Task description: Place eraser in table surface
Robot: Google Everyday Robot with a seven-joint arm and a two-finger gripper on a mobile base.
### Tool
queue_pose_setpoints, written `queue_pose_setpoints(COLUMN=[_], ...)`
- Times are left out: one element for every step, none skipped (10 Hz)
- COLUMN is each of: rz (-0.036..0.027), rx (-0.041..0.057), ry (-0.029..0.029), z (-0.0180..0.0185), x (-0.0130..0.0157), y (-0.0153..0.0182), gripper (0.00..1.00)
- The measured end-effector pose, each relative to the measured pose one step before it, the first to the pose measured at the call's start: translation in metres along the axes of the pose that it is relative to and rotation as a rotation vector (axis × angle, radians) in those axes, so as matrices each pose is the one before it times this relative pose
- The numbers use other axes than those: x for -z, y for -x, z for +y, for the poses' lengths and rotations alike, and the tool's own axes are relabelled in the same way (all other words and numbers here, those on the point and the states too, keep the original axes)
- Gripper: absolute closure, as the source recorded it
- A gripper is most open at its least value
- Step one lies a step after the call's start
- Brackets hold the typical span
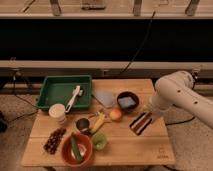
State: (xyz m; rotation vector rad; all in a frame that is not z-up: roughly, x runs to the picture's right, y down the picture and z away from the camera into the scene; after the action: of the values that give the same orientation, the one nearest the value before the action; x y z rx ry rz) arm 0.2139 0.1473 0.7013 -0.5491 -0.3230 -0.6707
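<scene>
White arm's gripper (150, 113) at the striped eraser (141, 123)

The gripper is seen low over the right part of the light wooden plank table surface (125, 152); whether it is closed or spread cannot be told. Just below and left of it, the small rectangular eraser with dark, white and reddish-brown stripes is seen. Further left, a round orange fruit (115, 114) and a dark bowl (127, 101) are found. A green plastic tray (50, 95) is set well apart, far left.

White end effector (151, 113) at eraser (141, 123), seemingly striped dark, white, reddish-brown.
</scene>
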Motion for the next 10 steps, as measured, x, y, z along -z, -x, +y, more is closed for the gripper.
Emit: queue_pose_setpoints(rz=[0.0076, 0.00782, -0.00252, 0.00185, -0.00374, -0.00236, -0.00186, -0.00091, -0.0023, -0.00046], rx=[-0.00885, -0.00659, -0.01859, -0.01456, -0.02041, -0.01521, -0.01316, -0.01401, -0.01264, -0.0128], ry=[0.00477, 0.00975, 0.01584, 0.01587, 0.01741, 0.0116, 0.01428, 0.01722, 0.01359, 0.01121], z=[0.00058, 0.00137, 0.0019, 0.00206, 0.00121, -0.00036, 0.00094, 0.00028, 0.00044, 0.00107], x=[-0.0082, -0.00967, -0.01587, -0.01194, -0.01248, -0.00898, -0.00921, -0.0114, -0.00941, -0.00847], y=[0.0005, -0.00112, -0.00052, -0.00246, -0.00203, -0.00184, -0.00203, -0.00243, -0.00138, -0.00168], gripper=[0.88, 0.88, 0.88, 0.88, 0.88, 0.88, 0.88, 0.88, 0.88, 0.84])
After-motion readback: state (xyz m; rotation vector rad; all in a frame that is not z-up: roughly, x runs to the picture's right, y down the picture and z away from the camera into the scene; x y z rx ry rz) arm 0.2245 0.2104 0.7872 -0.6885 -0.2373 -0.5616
